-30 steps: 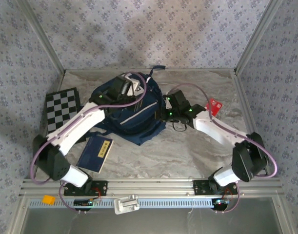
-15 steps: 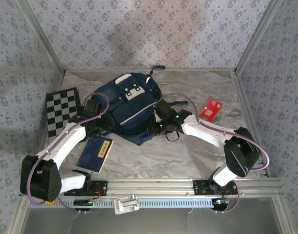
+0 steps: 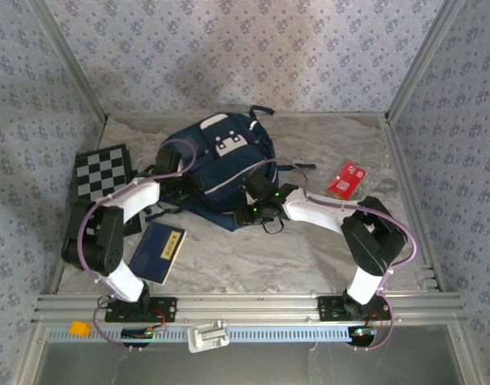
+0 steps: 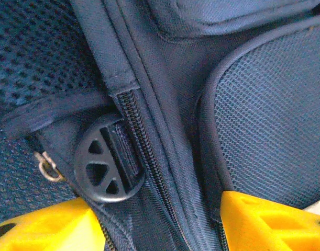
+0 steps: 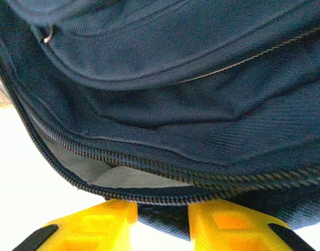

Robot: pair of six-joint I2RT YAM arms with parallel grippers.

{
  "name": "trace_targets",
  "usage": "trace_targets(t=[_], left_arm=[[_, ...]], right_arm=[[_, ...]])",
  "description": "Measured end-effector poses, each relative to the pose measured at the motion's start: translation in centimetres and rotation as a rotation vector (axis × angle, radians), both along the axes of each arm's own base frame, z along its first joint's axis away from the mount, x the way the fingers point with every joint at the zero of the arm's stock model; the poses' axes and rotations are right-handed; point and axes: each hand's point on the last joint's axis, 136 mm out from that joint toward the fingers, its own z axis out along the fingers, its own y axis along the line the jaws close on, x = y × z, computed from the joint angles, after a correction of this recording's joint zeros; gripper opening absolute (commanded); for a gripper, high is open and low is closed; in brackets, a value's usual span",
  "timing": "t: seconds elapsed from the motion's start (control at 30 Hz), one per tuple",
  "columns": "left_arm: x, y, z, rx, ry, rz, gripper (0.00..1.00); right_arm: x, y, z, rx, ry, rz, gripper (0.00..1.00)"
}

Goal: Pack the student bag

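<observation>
From above, the bag (image 3: pixel 220 160) lies at 12 o'clock. Left wrist: the left gripper (image 4: pixel 160 225) stands open around the zip (image 4: pixel 140 137). Right wrist: the right gripper (image 5: pixel 162 217) stands part open at the bag's edge at 6 o'clock and should pull gently once it has a grip

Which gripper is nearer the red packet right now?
Right. The right gripper is at the bag's near edge, left of the red packet; the left gripper is farther off, at the bag's left side.
</observation>
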Motion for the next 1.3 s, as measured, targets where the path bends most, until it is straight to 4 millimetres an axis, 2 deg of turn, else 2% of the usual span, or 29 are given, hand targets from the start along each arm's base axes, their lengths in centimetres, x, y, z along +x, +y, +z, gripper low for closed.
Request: trace_targets(t=[0.17,0.23,0.33,0.57,0.67,0.87,0.97,1.13,1.3], left_arm=[[3.4,-1.2,1.9,-0.002,-0.089,-0.051,0.6],[3.6,-1.2,2.6,-0.002,-0.11,-0.056,0.61],[2.8,-0.5,3.4,0.005,-0.118,-0.046,0.63],[-3.8,3.6,6.6,0.058,-0.116,0.039,0.69],[-6.4,5.9,6.8,0.091,-0.088,0.1,0.72],[-12.2,10.3,4.4,0.14,0.037,0.239,0.76],[-14.3,11.8,3.0,0.149,0.099,0.298,0.78],[-16.2,13.4,1.2,0.152,0.172,0.367,0.82],[-16.9,14.0,0.0,0.154,0.219,0.393,0.85]], right_arm=[[1.4,1.6,0.9,0.028,-0.026,0.003,0.33],[1.7,2.2,1.6,0.043,-0.039,0.007,0.36],[1.7,2.9,2.4,0.058,-0.049,0.011,0.38],[-0.2,4.2,2.9,0.086,-0.017,0.024,0.44],[-1.5,5.2,3.1,0.097,-0.002,0.039,0.47],[-3.6,6.8,3.3,0.116,0.016,0.054,0.51],[-4.2,7.6,3.1,0.13,0.024,0.054,0.52],[-4.6,8.4,1.9,0.124,0.044,0.042,0.53],[-4.6,8.8,1.9,0.136,0.043,0.025,0.53]])
